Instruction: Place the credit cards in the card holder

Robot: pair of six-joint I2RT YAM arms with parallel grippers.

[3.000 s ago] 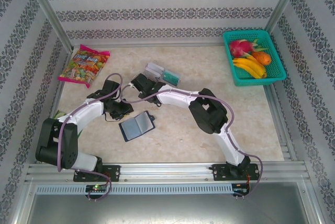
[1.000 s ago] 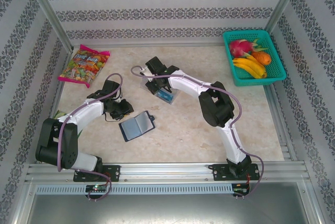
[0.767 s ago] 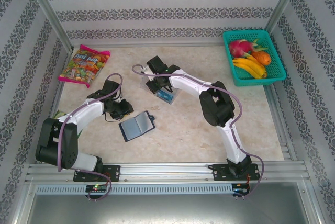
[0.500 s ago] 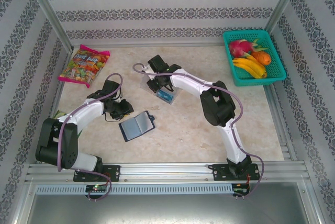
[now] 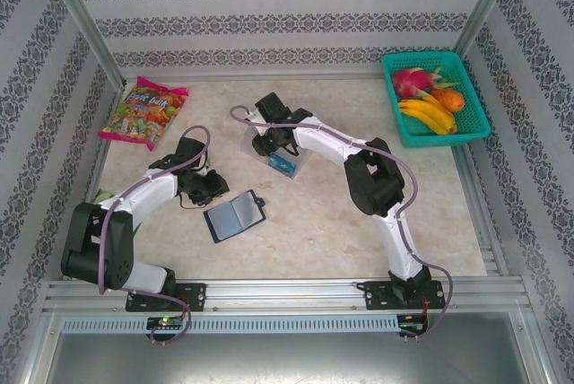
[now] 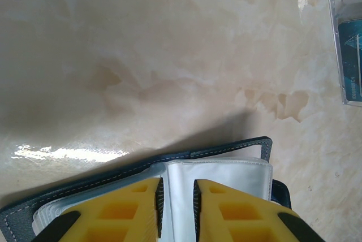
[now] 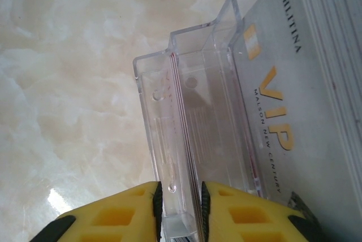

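Observation:
The card holder [image 5: 235, 216] lies open on the table, navy outside with pale sleeves [image 6: 215, 168]. My left gripper [image 5: 207, 188] is at its upper left edge. Its narrow yellow jaws [image 6: 176, 197] hover over the white sleeve by the fold. The credit cards stand in a clear tray [image 5: 292, 169]: a teal one [image 5: 283, 165] [image 6: 350, 61], a grey VIP one [image 7: 283, 100], and thin card edges [image 7: 184, 117] in the end slot. My right gripper [image 5: 272, 144] [image 7: 178, 202] straddles that end slot, jaws slightly open, right pad against the card edges.
A candy bag [image 5: 143, 113] lies at the back left. A green basket [image 5: 475, 124] of fruit stands at the back right. Metal rails frame the table, and patterned walls close it in.
The right arm moved in over the tray. Over the last second it edged farther along the tray and its jaws parted. The left arm stayed still.

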